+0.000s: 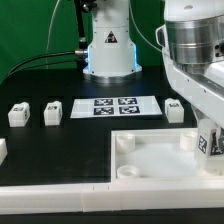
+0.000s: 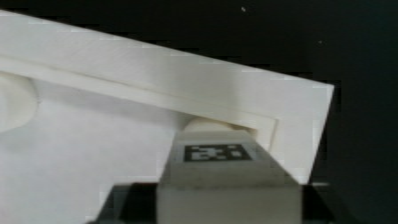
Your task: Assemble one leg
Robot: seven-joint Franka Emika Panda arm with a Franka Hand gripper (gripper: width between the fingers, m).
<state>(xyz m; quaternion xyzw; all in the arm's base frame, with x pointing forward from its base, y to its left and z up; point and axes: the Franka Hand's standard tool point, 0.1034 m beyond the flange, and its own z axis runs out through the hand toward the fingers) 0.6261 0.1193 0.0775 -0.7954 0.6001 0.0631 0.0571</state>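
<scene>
**A:** The leg (image 2: 217, 155) is sitting closest to the lens. The gripper (image 2: 217, 194) is pinching it from both sides, and its tag is facing the wrist camera.

**B:** And where is it hanging?

**A:** At about 4 o'clock in the exterior view, over the panel (image 1: 150, 165). Its lower end is meeting the corner socket (image 1: 187, 141), but whether it is actually entering is not showing.

**B:** So what is threatening to go wrong?

**A:** Likely the end is catching the socket's rim. Pressing down off-centre would be tilting the leg in the grip, or sliding the panel across the table. The spare leg (image 1: 172, 110) at 3 o'clock is lying beyond the panel's far edge, so a shifting panel could be nudging it.
</scene>
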